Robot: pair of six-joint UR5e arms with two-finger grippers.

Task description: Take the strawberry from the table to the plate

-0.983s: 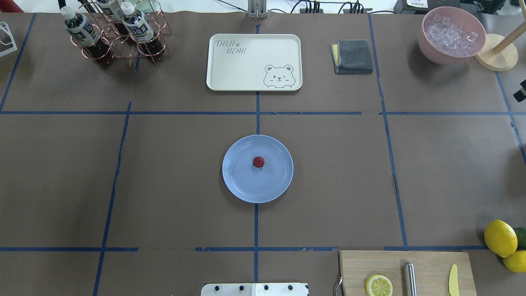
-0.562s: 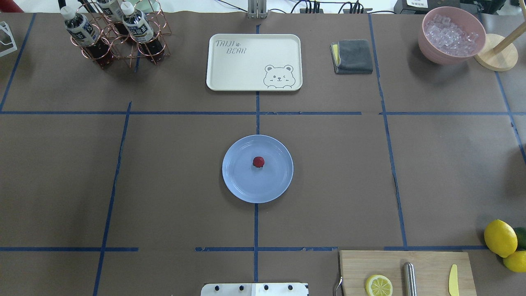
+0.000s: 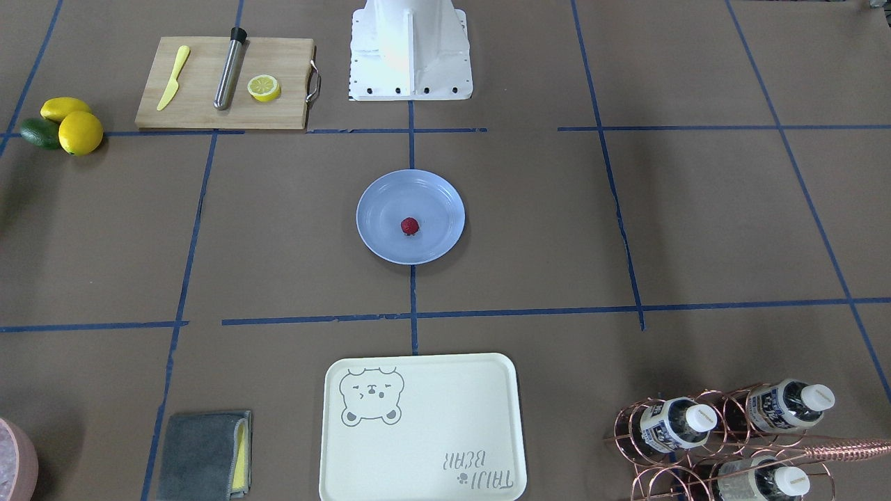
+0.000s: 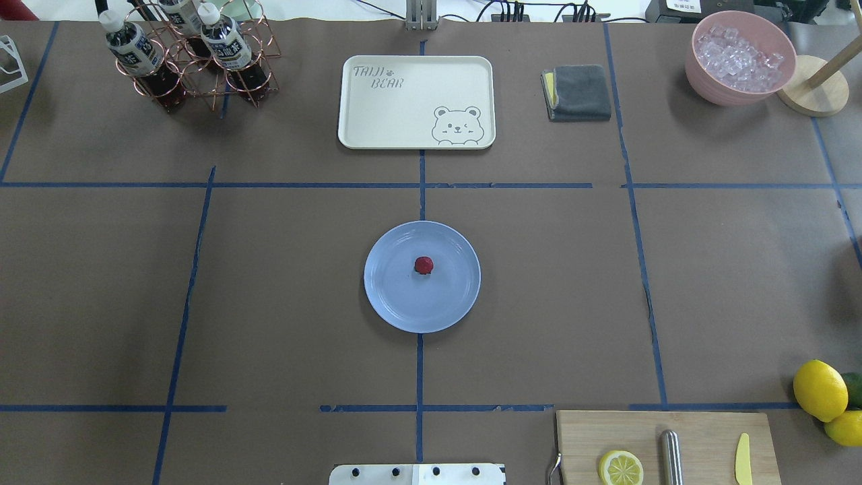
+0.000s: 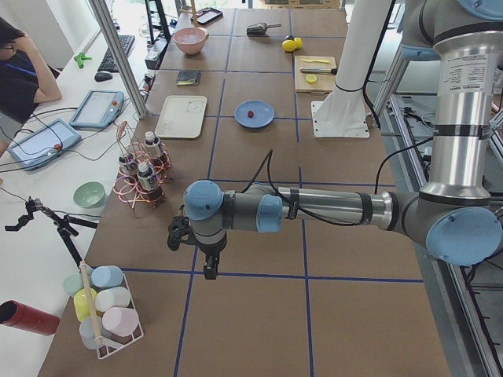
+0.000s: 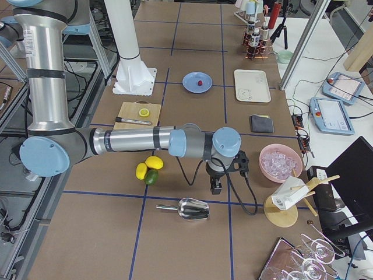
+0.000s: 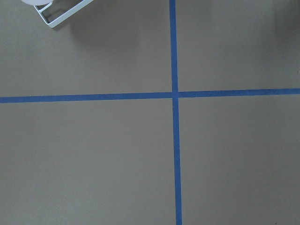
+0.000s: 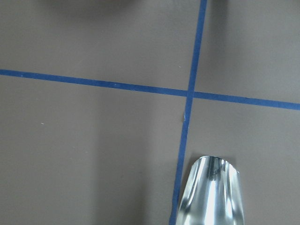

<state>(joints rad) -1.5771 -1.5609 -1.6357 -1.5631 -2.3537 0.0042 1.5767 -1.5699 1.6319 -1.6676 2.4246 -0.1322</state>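
Observation:
The small red strawberry lies near the middle of the pale blue plate, at the centre of the brown taped table; the front view shows the strawberry on the plate too. No gripper is near it. My left gripper hangs over the table's far left end, seen only in the exterior left view. My right gripper hangs over the far right end beside a metal scoop, seen only in the exterior right view. Whether either is open or shut, I cannot tell.
A cream bear tray, a grey cloth and a copper bottle rack line the far side. A pink bowl of ice stands far right. A cutting board and lemons sit near right.
A dark part of the right arm at the overhead view's right edge has gone out of sight. The strawberry and plate have not moved.

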